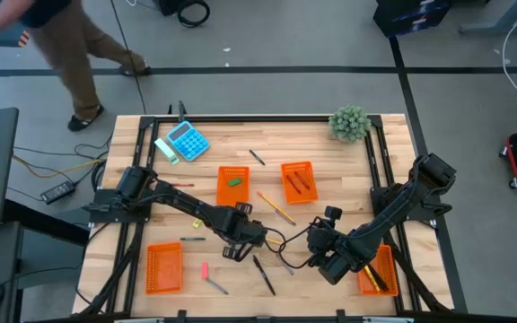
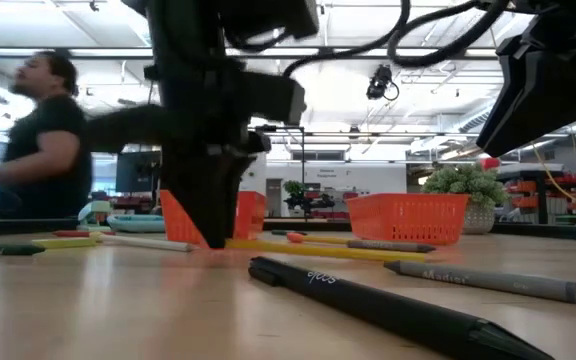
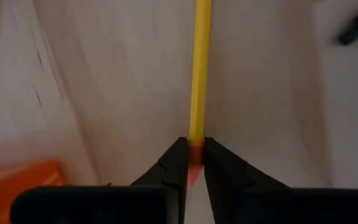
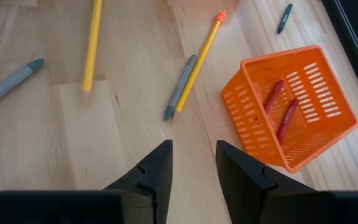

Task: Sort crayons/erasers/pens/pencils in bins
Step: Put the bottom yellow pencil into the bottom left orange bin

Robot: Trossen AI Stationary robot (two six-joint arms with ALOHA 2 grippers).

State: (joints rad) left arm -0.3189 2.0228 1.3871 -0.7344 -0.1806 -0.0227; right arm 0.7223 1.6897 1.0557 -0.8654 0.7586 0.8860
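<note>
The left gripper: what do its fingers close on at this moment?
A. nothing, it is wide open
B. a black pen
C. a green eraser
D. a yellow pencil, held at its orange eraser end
D: in the left wrist view, the left gripper pinches the orange end of the yellow pencil, whose shaft runs away over the wooden table.
</note>
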